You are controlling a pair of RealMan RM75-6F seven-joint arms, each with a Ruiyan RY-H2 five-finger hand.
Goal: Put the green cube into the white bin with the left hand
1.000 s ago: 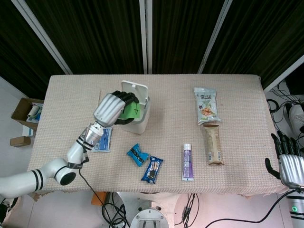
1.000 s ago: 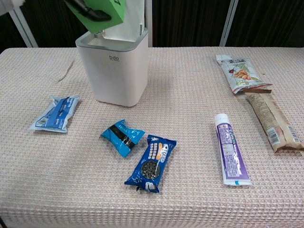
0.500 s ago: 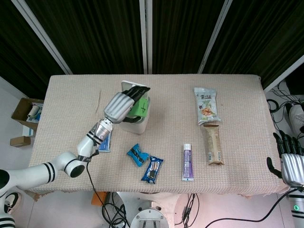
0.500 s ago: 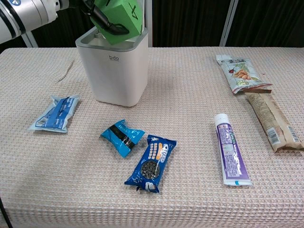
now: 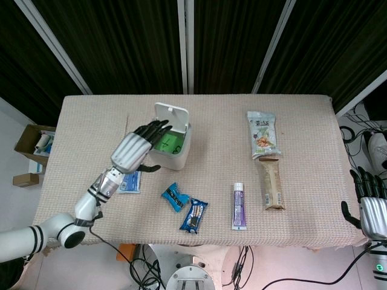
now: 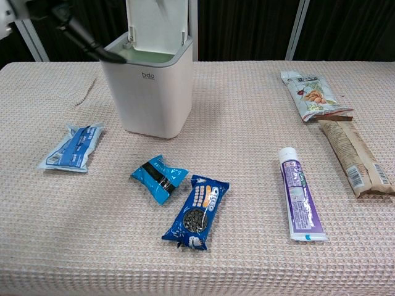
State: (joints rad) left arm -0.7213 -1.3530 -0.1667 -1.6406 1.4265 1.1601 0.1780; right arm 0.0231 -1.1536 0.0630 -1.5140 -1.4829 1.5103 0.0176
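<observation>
The green cube (image 5: 167, 142) lies inside the white bin (image 5: 176, 158), whose lid stands open at the back. In the chest view only a thin green strip (image 6: 151, 58) shows at the rim of the white bin (image 6: 151, 92). My left hand (image 5: 134, 150) hovers open just left of the bin, fingers spread and pointing toward it, holding nothing; the chest view catches its dark fingertips (image 6: 86, 42) at the top left. My right hand (image 5: 370, 205) hangs open off the table's right edge.
A blue packet (image 5: 130, 180) lies under my left forearm. A small blue pouch (image 5: 173, 196) and an Oreo pack (image 5: 193, 215) lie in front of the bin. A toothpaste tube (image 5: 239, 205), a brown bar (image 5: 271, 182) and a nut bag (image 5: 263, 133) lie to the right.
The left hand let go of the green cube, which dropped into the bin. The hand then drew back to the left with its fingers spread.
</observation>
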